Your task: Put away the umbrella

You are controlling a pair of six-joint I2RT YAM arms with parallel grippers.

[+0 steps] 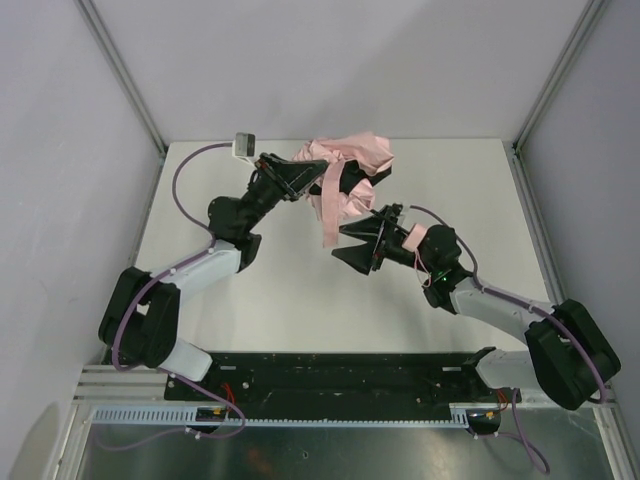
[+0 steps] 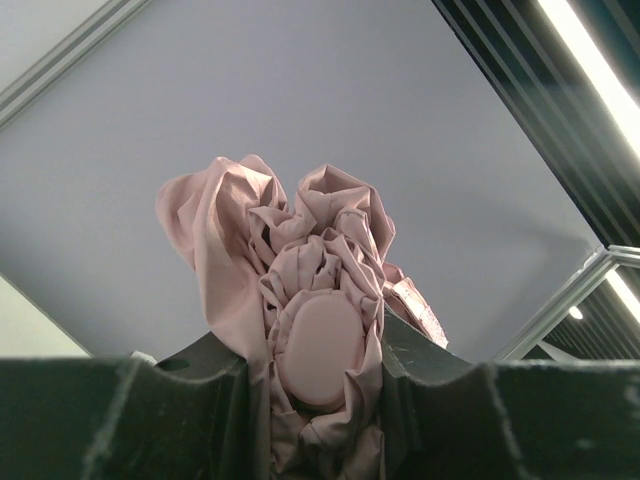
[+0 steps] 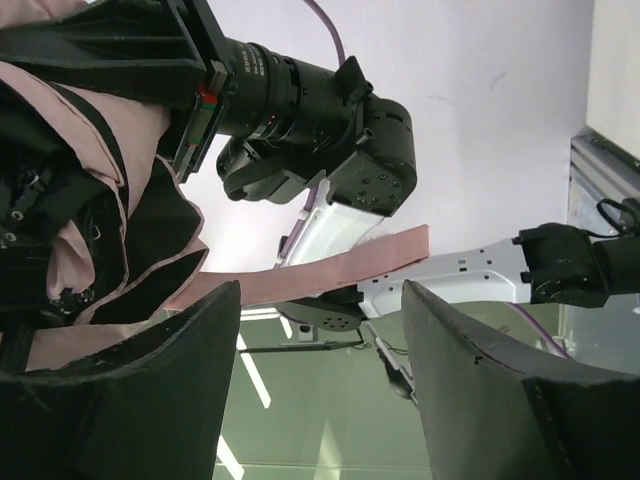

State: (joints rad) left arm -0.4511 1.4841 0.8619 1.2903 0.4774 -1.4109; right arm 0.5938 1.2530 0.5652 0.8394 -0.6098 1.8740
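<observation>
Desk [image 1: 480, 200]: you are looking at a white top with both arms reaching over it.
Umbrella [image 1: 350, 155]: pale pink, bunched, sitting over the desk's far middle.
Left arm [image 1: 215, 255]: its jaws are clenching the umbrella's gathered fabric and rounded pink end.
Right arm [image 1: 490, 305]: its jaws are standing released, gripping nothing, just beside the dangling pink strap [image 1: 329, 215].

White flat tabletop [image 1: 300, 310] free at near centre; crumpled pale pink fabric umbrella [image 1: 350, 155] blocks far middle.
</observation>
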